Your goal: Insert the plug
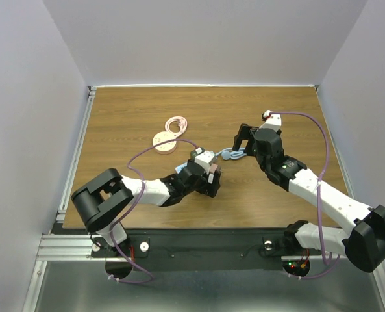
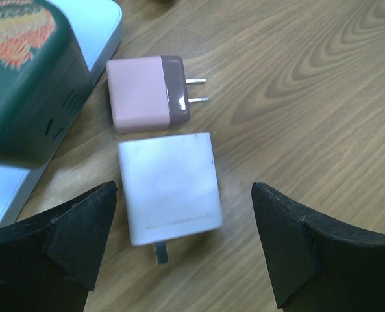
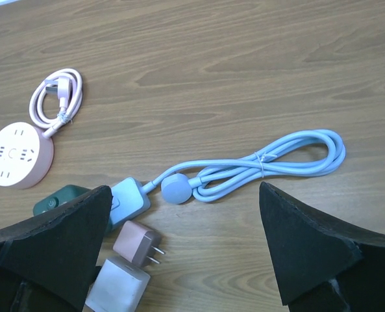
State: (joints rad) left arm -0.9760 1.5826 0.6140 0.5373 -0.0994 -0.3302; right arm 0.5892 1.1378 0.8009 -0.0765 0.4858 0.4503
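The white plug (image 2: 169, 188) lies flat on the wooden table (image 1: 276, 104), just beside the pink plug (image 2: 147, 94). Both are close to the green socket block (image 2: 23, 84) and the light blue socket (image 3: 128, 198). Your left gripper (image 2: 183, 187) hangs right above the white plug with its jaws wide apart, one finger on each side, and it holds nothing. So I think you are at the pick-up step, and the white plug is not inserted yet. For the next move you need to lower the left arm and close on the two sides of the white body. Then turn it so that the prongs, which now point toward the wrist, face a socket opening. Take care not to push the pink plug, because it is very near. The left arm stretches low toward the middle of the table. Your right gripper (image 3: 184, 188) is also fully open and empty. It hovers above the round blue plug head (image 3: 176, 190) and its coiled blue cable (image 3: 270, 162). The round pink socket (image 3: 13, 156) with its pink cable (image 3: 56, 101) sits well apart.
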